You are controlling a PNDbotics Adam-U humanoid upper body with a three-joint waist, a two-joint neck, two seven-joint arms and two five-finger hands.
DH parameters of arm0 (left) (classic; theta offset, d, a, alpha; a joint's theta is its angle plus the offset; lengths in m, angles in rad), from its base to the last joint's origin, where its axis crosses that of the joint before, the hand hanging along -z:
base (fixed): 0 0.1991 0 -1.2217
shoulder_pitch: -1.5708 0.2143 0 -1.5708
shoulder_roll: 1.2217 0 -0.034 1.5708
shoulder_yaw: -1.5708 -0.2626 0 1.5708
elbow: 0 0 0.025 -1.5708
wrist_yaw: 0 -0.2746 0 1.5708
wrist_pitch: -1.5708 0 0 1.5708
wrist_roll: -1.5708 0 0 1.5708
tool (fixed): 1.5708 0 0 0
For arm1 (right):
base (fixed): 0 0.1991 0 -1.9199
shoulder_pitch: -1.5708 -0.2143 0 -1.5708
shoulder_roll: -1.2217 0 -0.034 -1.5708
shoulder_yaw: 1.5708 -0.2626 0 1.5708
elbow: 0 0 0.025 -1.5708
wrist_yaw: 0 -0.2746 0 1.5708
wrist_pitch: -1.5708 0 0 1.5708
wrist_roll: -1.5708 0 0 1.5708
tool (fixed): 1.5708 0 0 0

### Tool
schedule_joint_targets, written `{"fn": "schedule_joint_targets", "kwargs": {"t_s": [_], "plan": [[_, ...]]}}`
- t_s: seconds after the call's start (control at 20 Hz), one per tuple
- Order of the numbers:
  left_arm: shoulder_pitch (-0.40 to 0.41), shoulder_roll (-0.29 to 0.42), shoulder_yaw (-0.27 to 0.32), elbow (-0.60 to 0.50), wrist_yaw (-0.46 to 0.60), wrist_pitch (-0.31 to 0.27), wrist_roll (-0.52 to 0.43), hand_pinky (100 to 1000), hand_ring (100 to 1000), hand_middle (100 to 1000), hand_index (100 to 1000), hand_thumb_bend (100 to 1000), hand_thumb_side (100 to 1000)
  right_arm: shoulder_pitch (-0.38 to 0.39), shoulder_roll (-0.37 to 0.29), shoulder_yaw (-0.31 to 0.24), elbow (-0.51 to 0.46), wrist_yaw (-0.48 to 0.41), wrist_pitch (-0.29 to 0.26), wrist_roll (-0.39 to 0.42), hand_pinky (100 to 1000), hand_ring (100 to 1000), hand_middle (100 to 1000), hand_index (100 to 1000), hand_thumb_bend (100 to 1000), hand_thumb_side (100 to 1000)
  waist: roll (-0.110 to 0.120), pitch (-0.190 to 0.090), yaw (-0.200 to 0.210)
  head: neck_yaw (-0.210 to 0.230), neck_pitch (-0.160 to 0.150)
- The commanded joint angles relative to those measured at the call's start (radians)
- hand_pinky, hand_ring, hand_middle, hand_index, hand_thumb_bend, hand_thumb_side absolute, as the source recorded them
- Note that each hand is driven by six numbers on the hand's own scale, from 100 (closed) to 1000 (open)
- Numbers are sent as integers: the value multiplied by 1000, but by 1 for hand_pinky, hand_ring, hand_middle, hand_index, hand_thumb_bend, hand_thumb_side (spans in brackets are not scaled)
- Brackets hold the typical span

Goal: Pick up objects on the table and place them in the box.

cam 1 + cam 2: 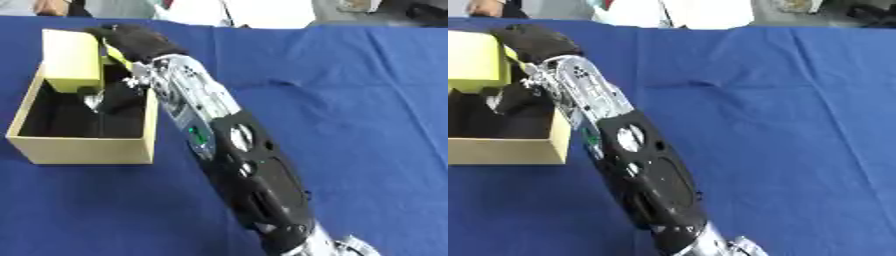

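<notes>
A yellow cardboard box (83, 150) with a black lining stands at the left of the blue table. My right arm (236, 145) crosses the table from the lower right. My right hand (131, 41), black, hangs over the box's back right corner. A yellow block is at its open fingers, over the box. One silvery fingertip of the hand shows against the black lining. No loose object shows on the cloth. My left hand is out of sight.
The blue cloth (798, 125) covers the whole table, with a small wrinkle (680, 84) near its middle. People stand beyond the far edge and touch nothing here.
</notes>
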Motion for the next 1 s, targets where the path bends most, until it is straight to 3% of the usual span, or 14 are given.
{"fn": "schedule_joint_targets", "kwargs": {"t_s": [0.05, 0.25, 0.45, 0.6, 0.65, 0.7, 0.75, 0.85, 0.9, 1.0], "plan": [[-10, 8, 0, -16, 1, -1, 0, 885, 816, 684, 603, 145, 880, -9, 19, -18, 5, 23, 8, 0, 975, 1000, 877, 1000, 271, 411, 10, -26, 0, -1, -6], [-9, 9, 1, -16, 0, -1, -1, 885, 816, 684, 602, 132, 867, -1, 26, -27, 13, 33, 11, 1, 977, 1000, 878, 1000, 396, 207, 10, -26, 0, -2, -7], [-10, 8, 1, -16, 0, -1, -4, 885, 816, 684, 602, 128, 863, 2, 33, -22, 18, 16, -1, 5, 975, 1000, 875, 1000, 309, 100, 9, -26, 0, -2, -7], [-10, 8, 1, -16, 1, 0, -3, 885, 816, 683, 601, 129, 863, 2, 37, -20, 20, 0, -8, 5, 967, 1000, 865, 1000, 283, 100, 8, -26, 0, -2, -7], [-10, 8, 1, -16, 1, 0, -3, 885, 816, 683, 601, 131, 864, 3, 40, -20, 19, -4, -10, 3, 965, 1000, 864, 1000, 354, 226, 8, -26, 0, -2, -7], [-11, 9, 0, -16, 1, -1, -3, 885, 816, 683, 601, 132, 864, 4, 44, -21, 18, -9, -12, 0, 965, 1000, 864, 1000, 334, 307, 8, -26, 0, -3, -7], [-10, 8, 0, -16, 2, -1, -3, 885, 816, 683, 601, 132, 865, 4, 46, -21, 17, -13, -15, -2, 966, 1000, 864, 1000, 246, 425, 8, -26, 0, -2, -7], [-10, 8, 1, -16, 2, 0, -3, 885, 816, 683, 601, 132, 865, 3, 48, -25, 15, -9, -14, -12, 966, 1000, 861, 1000, 201, 416, 8, -26, 0, -2, -8], [-10, 8, 0, -16, 2, 0, -3, 885, 816, 683, 601, 134, 868, 3, 47, -27, 13, -4, -12, -18, 965, 1000, 859, 1000, 247, 400, 7, -26, 0, -2, -8], [-10, 8, 1, -16, 2, 1, -3, 885, 816, 684, 601, 134, 870, 2, 44, -28, 0, 0, -12, -30, 960, 999, 854, 1000, 220, 386, 7, -26, -1, -1, -8]]}}
